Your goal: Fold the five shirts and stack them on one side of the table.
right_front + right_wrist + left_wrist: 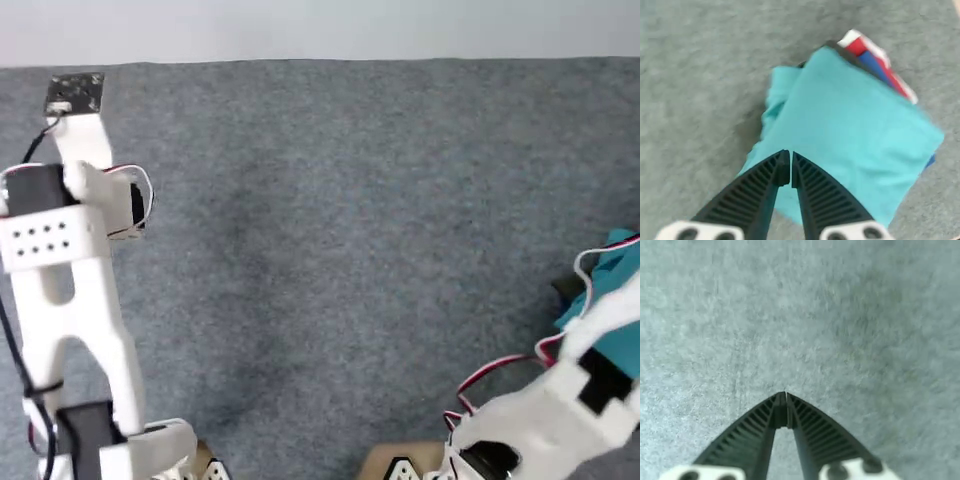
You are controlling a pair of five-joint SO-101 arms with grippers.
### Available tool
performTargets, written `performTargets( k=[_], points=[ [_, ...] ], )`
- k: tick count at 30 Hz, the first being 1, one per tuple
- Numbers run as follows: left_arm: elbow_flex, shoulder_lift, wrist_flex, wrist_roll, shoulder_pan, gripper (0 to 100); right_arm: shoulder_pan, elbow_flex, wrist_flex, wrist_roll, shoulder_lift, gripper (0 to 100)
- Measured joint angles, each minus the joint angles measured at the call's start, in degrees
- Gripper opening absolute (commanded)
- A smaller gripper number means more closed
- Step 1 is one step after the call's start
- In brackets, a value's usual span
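Shirt stack, soft teal rectangle topmost

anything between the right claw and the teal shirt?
Nothing visible. The right claw is shut directly over the teal shirt, which tops the stack. No object sits between them.

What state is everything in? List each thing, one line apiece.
left end effector: shut, empty, over the bare grey table.
right end effector: shut, empty, over the teal shirt.
teal shirt: folded, on top of the stack, one edge rumpled.
shirts underneath: stacked, with red, blue and white edges peeking out past the teal one.
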Motion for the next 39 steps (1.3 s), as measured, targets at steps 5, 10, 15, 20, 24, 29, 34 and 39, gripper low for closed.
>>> performTargets(
  k=[5, 10, 15, 20, 24, 29, 34, 39],
  points=[
    [0.18, -8.35, 0.09, 1.41, 3.34, 1, -1.93, 15.38, 0.00, -0.18, -11.43, 1.0],
    [5.71, -13.89, 0.09, 5.36, 7.12, 1, -3.69, 30.42, 0.00, -6.59, -23.21, 1.0],
    [16.97, -21.36, -2.64, 11.25, 11.87, 1, -6.24, 43.87, -0.09, -17.05, -35.43, 1.0],
    [32.88, -33.76, -12.66, 14.59, 16.09, 1, -9.85, 56.62, -3.60, -25.32, -49.14, 1.0],
    [45.54, -44.75, -21.63, 13.27, 16.70, 1, -13.27, 69.01, -10.73, -27.16, -60.40, 1.0],
    [59.34, -56.00, -28.84, 8.62, 16.62, 1, -20.31, 85.45, -17.32, -27.43, -74.29, 1.0],
    [71.38, -65.41, -33.32, 7.65, 16.62, 1, -26.11, 100.04, -22.42, -27.43, -89.32, 1.0],
    [83.96, -73.85, -37.10, 7.65, 16.62, 1, -30.68, 112.44, -23.82, -27.43, -104.88, 0.9]
  ],
)
